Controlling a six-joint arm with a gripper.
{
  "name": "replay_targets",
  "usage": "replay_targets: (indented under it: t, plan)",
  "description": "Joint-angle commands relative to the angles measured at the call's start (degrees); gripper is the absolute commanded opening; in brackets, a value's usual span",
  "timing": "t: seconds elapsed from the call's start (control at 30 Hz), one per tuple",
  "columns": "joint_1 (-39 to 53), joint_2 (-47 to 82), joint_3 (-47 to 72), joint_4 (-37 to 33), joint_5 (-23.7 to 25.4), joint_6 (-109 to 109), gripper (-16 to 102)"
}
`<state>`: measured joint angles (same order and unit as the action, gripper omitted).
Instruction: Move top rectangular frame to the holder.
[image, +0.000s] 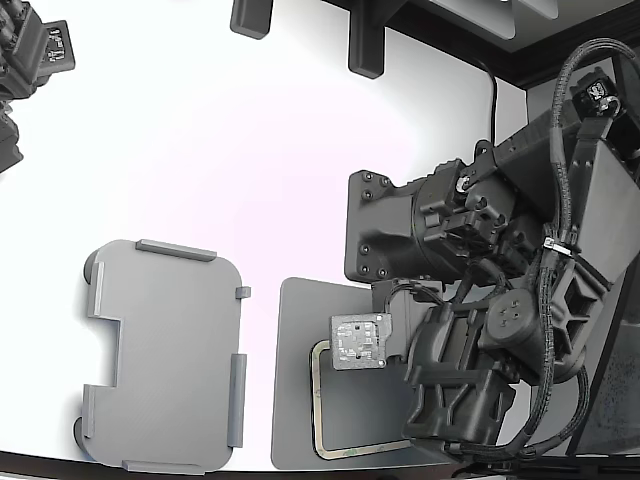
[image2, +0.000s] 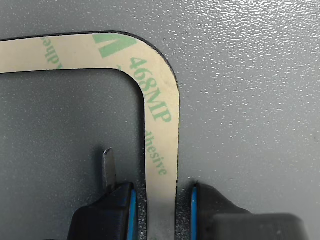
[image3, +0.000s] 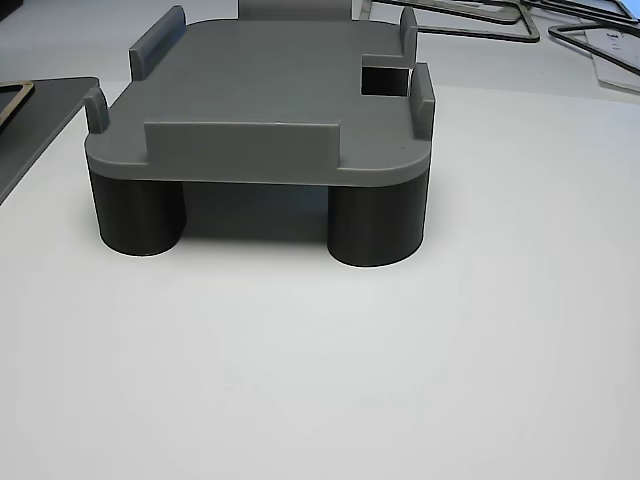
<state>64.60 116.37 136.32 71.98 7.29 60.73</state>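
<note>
The top rectangular frame (image: 316, 400) is a thin beige outline with green print. It lies flat on the dark grey mat (image: 295, 330) at the exterior view's lower middle, partly hidden under my arm. In the wrist view my gripper (image2: 161, 191) is open. Its two blue-edged fingers (image2: 125, 200) stand on either side of one strip of the frame (image2: 160, 115), just past a rounded corner. The holder (image: 165, 350) is a light grey plate with edge tabs. It stands empty to the mat's left in the exterior view. It also shows on round feet in the other view (image3: 270, 90).
My arm's black body (image: 470, 300) covers the mat's right part in the exterior view. A second arm (image: 30, 60) shows at the top left corner. Two dark posts (image: 365, 40) stand at the table's far edge. Spare frames (image3: 480, 15) lie behind the holder in the other view.
</note>
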Motion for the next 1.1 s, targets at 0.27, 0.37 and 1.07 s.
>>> replay_targets:
  t: [0.27,0.37,1.07]
  plan:
    - [-1.6,0.4,-2.1,1.1,-0.6,-0.9,-11]
    - [-2.7,1.4,-2.8,1.5,-2.0,-1.9,-11]
    - [-9.6,-12.8,-46.4,22.9,6.2,41.6,-11]
